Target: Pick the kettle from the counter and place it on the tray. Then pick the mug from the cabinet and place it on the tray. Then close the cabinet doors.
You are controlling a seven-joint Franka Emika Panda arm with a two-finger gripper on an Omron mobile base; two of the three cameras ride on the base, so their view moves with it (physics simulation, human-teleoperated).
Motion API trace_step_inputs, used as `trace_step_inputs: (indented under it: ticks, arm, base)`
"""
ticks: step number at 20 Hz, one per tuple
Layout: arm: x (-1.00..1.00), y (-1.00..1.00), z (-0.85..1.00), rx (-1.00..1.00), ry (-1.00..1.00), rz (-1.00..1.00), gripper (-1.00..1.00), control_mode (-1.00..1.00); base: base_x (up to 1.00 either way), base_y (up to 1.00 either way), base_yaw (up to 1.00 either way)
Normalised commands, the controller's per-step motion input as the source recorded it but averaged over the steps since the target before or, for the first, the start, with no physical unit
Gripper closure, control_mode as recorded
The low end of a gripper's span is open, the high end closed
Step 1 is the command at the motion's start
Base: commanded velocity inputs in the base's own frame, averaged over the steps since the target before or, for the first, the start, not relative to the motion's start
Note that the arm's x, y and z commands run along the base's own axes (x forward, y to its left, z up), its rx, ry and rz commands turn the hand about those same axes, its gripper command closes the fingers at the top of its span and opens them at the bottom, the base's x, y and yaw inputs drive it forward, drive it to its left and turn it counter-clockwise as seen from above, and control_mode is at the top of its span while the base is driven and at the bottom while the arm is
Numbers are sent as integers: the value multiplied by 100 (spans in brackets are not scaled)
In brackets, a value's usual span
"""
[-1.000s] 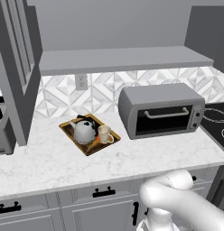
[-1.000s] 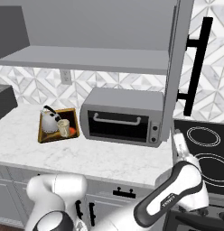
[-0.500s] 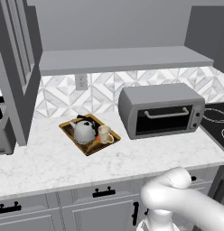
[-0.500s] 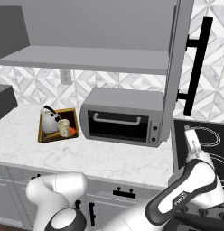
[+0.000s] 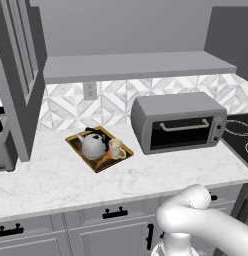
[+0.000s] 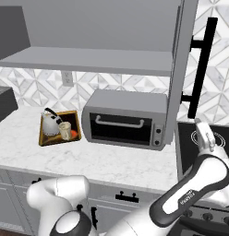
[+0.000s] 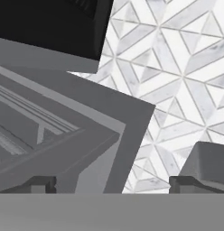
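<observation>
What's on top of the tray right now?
The kettle and the mug stand side by side on the tray; they cover much of its picture.

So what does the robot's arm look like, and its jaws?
The arm is smooth, round and glossy white, like fat tubes, with dark bands at the joints and small dark lettering on one band. The gripper has two small, dark grey, blocky fingertips. No cables show.
</observation>
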Motion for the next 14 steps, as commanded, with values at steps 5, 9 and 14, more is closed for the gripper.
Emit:
trace_step_inputs:
  ticks: [5, 9, 14]
  arm:
    - [-40, 35, 52, -11, 0, 0, -100, -100]
    - [-29, 85, 44, -25, 0, 0, -100, -100]
    - [-5, 100, 47, -29, 2, 0, -100, -100]
  base:
    - [0, 0, 0]
    - [0, 0, 0]
    - [0, 0, 0]
